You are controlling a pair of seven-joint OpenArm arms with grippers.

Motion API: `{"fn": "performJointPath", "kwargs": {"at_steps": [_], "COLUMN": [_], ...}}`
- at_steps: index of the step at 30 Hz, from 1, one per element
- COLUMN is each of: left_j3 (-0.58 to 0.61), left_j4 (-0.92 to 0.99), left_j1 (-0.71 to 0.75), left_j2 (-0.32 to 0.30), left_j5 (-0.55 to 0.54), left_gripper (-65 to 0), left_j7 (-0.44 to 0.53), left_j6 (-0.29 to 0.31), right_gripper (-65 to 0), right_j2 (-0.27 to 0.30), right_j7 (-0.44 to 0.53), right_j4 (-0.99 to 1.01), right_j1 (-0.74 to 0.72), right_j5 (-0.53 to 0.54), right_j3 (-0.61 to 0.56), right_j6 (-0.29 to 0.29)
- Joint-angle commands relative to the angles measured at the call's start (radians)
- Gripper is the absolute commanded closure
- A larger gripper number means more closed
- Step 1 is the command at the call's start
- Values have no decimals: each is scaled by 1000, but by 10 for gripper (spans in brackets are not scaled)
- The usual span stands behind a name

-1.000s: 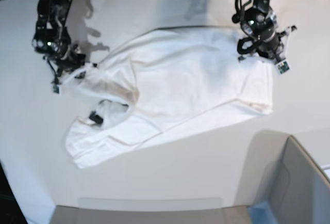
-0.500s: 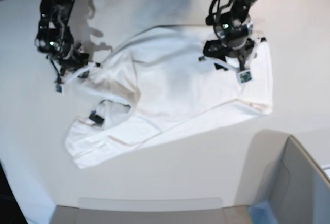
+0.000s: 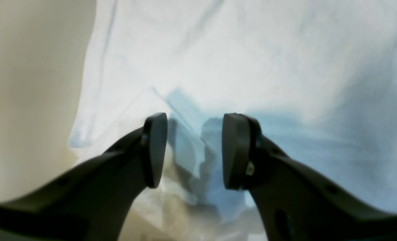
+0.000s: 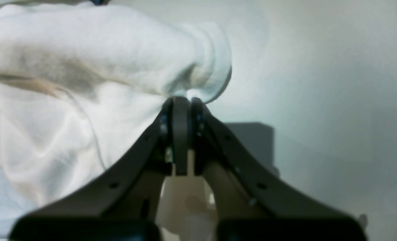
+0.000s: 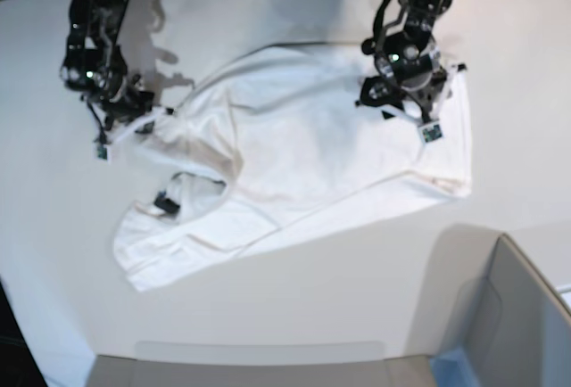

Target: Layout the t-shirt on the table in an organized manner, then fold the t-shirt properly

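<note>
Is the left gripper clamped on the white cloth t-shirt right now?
No, the left gripper hangs open above the white cloth t-shirt, nothing between its jaws.

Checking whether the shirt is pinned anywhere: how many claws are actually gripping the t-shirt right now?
1. The right claw is shut on a bunched edge of the t-shirt, at the base view's left. The left claw stands open above the cloth near the shirt's other side, gripping nothing.

Bright overhead light washes out the shirt (image 5: pixel 303 151) and table (image 5: pixel 357 298) in the base view; the shadow of the arm at image left falls toward 2 o'clock. The table rim bows at the edges. Both wrist views are soft, with blurred near fingers (image 3: pixel 155 150) and bluish cloth shadows.
</note>
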State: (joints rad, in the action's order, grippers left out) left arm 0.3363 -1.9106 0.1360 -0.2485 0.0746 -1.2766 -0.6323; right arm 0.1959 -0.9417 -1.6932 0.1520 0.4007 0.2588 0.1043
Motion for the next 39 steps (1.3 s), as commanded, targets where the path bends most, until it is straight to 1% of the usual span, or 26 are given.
{"fn": "performJointPath", "kwargs": {"at_steps": [1, 5, 9, 12, 14, 16, 18, 19, 22, 26, 29, 31, 35, 36, 39], "left_j3": [-6, -56, -58, -59, -59, -59, -78, -96, -119, -124, -150, -153, -158, -158, -158], "left_j4": [-16, 9, 124, 136, 136, 136, 136, 136, 130, 20, -73, -100, -108, -108, -108], "left_j1": [-8, -8, -8, -6, -6, -6, -6, -6, -6, -2, -2, 0, 0, 0, 1], "left_j2": [-5, -5, -10, -10, -10, -10, -5, -2, -2, -2, -2, -2, -2, -2, -2], "left_j5": [12, 12, 12, 12, 12, 12, 12, 12, 12, 12, 12, 12, 12, 12, 12], "left_gripper": [-286, -286, -285, -284, -281, -233, -129, -96, -92, -92, -69, -61, -60, -60, -60], "left_j7": [-16, -19, -13, 19, 22, 22, 22, 21, 10, 10, 2, 1, 10, 12, 2], "left_j6": [-10, -10, -10, -10, -10, -10, -11, -11, -11, -11, -11, -11, -11, -11, -10], "right_gripper": [0, 0, 0, 0, 0, 0, 0, 0, 0, 0, 0, 0, 0, 0, 0], "right_j2": [9, 9, 12, 14, 14, 14, 14, 14, 14, 14, 14, 14, 18, 27, 30], "right_j7": [16, 16, 16, 16, 14, 14, 14, 14, 14, 14, 14, 14, 16, 16, 16], "right_j4": [-12, -12, -12, -12, -12, -12, -12, -12, -12, -12, -18, -21, -25, -35, -81], "right_j1": [-13, -13, -9, -9, -7, -7, -7, -7, -7, -7, -9, -9, -15, -16, -16], "right_j5": [2, 2, 2, 2, 2, 2, 2, 2, 2, 2, 2, 2, 7, 7, 8], "right_j3": [3, 3, 3, 3, 3, 3, 3, 4, 4, 7, 9, 10, 12, 12, 12], "right_j6": [-4, -4, -4, -4, -4, -4, -4, -4, -4, -4, -4, -4, -4, -4, -4]}}
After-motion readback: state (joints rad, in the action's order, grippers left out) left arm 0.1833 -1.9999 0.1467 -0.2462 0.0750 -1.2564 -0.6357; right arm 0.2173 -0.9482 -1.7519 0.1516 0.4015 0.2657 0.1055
